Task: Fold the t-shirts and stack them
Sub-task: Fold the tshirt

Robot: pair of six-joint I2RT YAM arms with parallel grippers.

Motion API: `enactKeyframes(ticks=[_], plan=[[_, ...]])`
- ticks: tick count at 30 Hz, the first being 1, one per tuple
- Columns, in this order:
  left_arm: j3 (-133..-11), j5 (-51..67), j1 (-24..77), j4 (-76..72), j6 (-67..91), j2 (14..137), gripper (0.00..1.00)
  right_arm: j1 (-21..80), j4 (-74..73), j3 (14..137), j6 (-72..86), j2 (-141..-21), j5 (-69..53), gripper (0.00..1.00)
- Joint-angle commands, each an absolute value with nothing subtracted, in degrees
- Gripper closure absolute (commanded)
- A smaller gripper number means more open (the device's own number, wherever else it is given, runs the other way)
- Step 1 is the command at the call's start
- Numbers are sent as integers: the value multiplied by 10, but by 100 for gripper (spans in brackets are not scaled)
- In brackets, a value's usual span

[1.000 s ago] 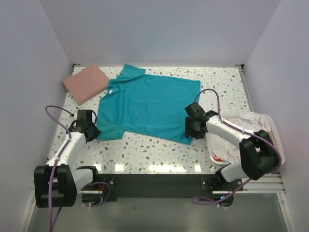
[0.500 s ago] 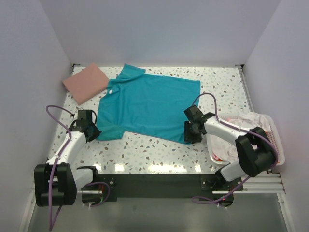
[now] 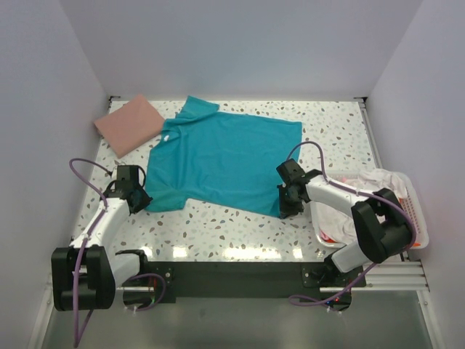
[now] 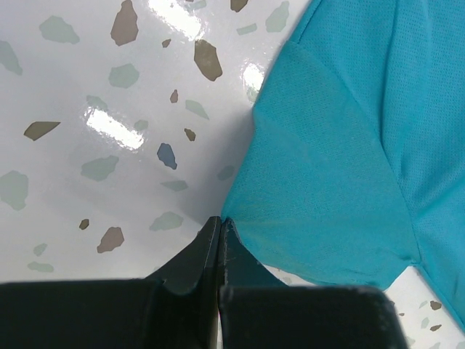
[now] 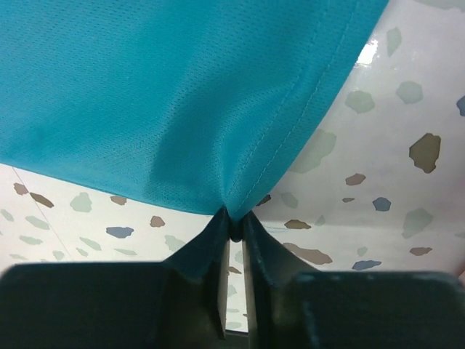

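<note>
On the counter [image 3: 218, 227], the teal t-shirt [image 3: 225, 156] lies spread flat; the left pincer [image 4: 220, 229] is clamped tight on its sleeve tip, the right pincer [image 5: 234, 225] pinches its near hem corner.

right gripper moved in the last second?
Yes. The right gripper slid toward the near edge of the table and slightly left, away from the basket, at the teal t-shirt corner.

The spread t-shirt [image 3: 225, 156] lies on the desk [image 3: 218, 227] between the left tool [image 4: 220, 225] and the right tool [image 5: 234, 224]. The folded t-shirt [image 3: 129, 123] is beyond the left tool. The basket [image 3: 418, 218], just right of the right tool, holds other t-shirts [image 3: 363, 190].
</note>
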State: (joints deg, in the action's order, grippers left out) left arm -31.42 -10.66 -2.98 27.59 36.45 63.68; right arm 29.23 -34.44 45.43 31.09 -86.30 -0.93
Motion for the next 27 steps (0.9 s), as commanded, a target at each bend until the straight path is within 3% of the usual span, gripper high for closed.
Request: enactKeyframes(ticks=[1, 5, 20, 27], plan=[[-337, -105, -34, 288, 363, 625, 100, 296, -351, 447, 301, -889, -29, 90], [-353, -92, -35, 316, 377, 610, 100, 297, -393, 459, 292, -875, -41, 100], [-395, -84, -34, 425, 396, 502, 100, 297, -497, 463, 287, -821, -72, 100], [-419, -53, -33, 384, 379, 538, 100, 295, -560, 522, 299, -816, -35, 100]])
